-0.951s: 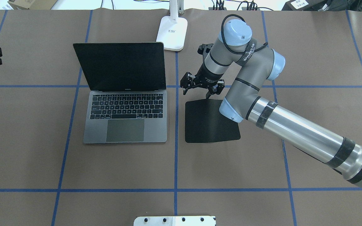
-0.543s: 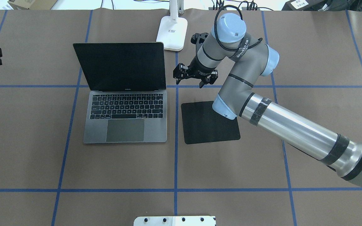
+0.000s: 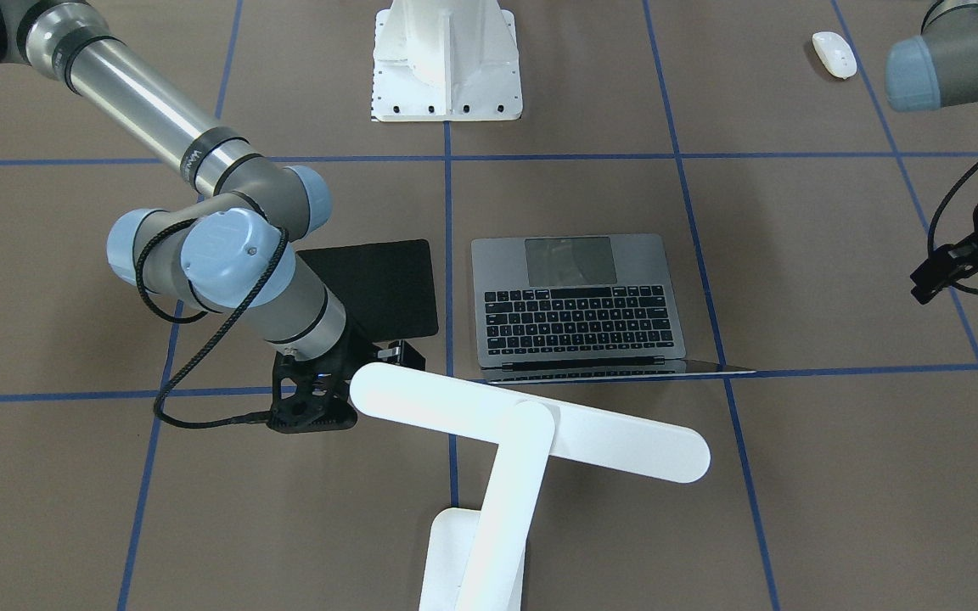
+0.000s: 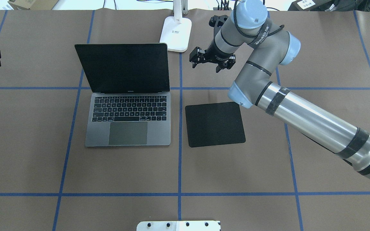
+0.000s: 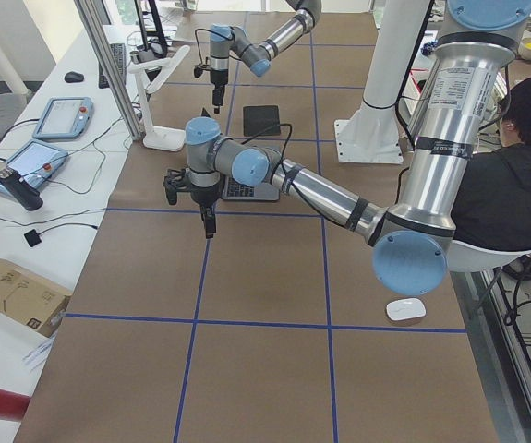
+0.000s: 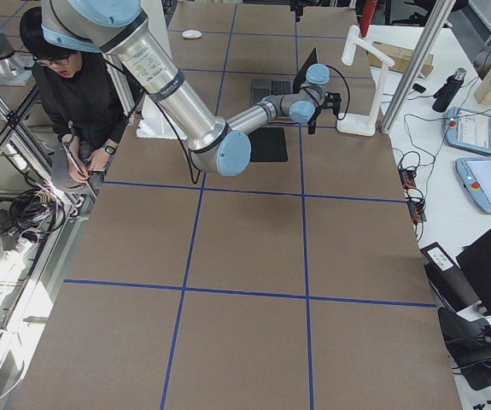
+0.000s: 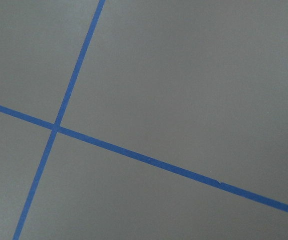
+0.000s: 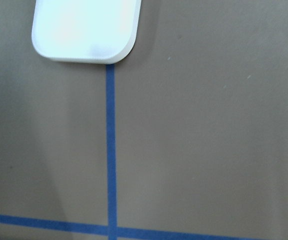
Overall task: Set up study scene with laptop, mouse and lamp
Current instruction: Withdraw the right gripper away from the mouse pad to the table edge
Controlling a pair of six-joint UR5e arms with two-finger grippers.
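Both jaws of the right gripper [image 4: 205, 68] stand apart, empty, at 4 o'clock of the lamp [image 4: 176, 32]; best approach its base squarely, gripping low.

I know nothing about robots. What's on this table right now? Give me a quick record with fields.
Laptop: open, screen dark, keyboard toward the robot
Black mat: flat beside the laptop, nothing on it
Lamp: at the far edge, beyond the laptop's screen
Mouse: alone on the robot's side of the table, far from the mat
Right end effector: open, empty, hovering beside the lamp's base
Left end effector: open, empty, off to the side
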